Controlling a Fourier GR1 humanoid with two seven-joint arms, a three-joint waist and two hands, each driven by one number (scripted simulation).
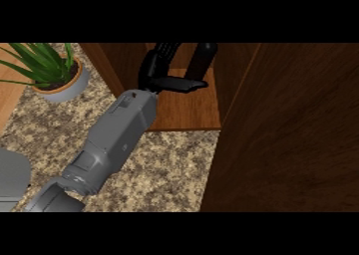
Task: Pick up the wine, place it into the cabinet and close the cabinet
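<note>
Left hand (170,74) inside open cabinet (186,107), above wooden shelf. Wine bottle (202,60) upright, dark, just right of palm, thumb crossing its base, fingers extended to its left with a gap between: hand open, not grasping bottle. Cabinet door (293,134) open at right. Right hand unseen.

You see one grey forearm (116,134), boxy and matte, made of stepped panels that widen into a rounded joint housing (54,199) near the lower edge. Its hand (171,82) is glossy black (ribbed fingers, smooth thumb).
</note>
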